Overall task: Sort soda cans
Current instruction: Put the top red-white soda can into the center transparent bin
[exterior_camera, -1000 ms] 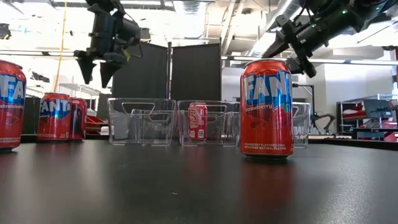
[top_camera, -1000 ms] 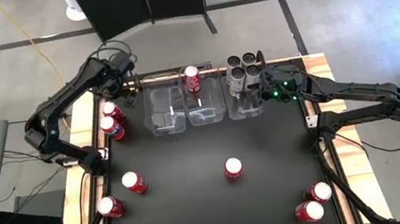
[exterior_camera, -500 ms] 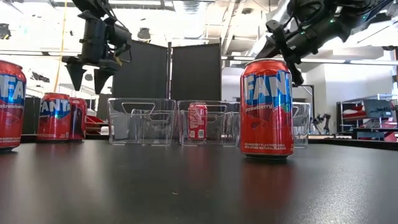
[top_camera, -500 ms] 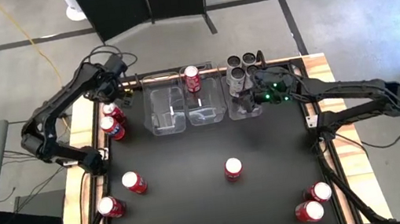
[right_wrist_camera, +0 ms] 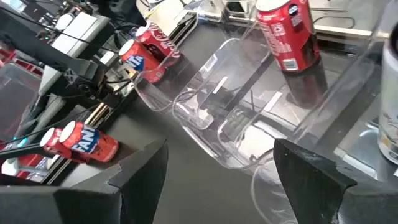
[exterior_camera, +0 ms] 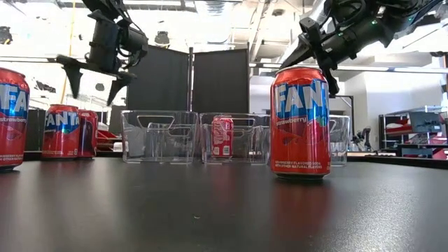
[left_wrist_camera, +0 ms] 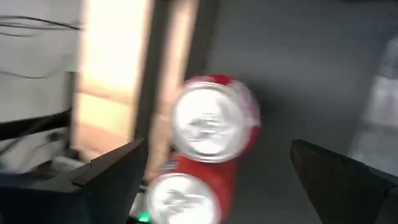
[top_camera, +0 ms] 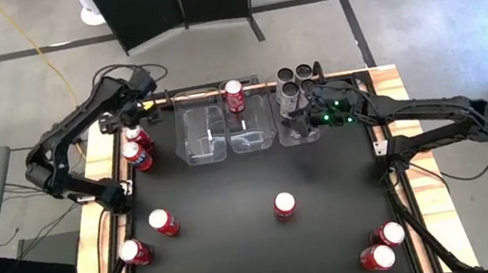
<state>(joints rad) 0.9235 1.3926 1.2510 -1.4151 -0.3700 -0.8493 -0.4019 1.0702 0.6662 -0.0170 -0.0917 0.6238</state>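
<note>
Seven red cans sit on my black table (top_camera: pixel 242 253), plus one in a bin. Starting at the left edge, I see two red cans (top_camera: pixel 135 145) touching each other against the wooden rim, and my left gripper (top_camera: pixel 125 118) hovers right above them with its jaws spread wide and nothing between them. In the left wrist view the nearer can's silver top (left_wrist_camera: pixel 208 127) lies between the two dark fingers (left_wrist_camera: pixel 112 171), well below them. Nearer the front on that same side stand two more red cans (top_camera: pixel 163 222), one of them almost at the table edge (top_camera: pixel 134 253).

Moving to the middle, I have three clear bins (top_camera: pixel 202 135) in a row along the back. The left one holds nothing, the middle one holds a single upright red can (top_camera: pixel 235 94) at its far end, and the right one carries the grey cans (top_camera: pixel 296 75) at its back. One lone red can (top_camera: pixel 284 205) stands mid-table.

On the right, my right gripper (top_camera: pixel 298 121) hangs over the right bin (top_camera: pixel 290 135), jaws open and holding nothing. Two last red cans (top_camera: pixel 383 244) lie together at the front right corner.
</note>
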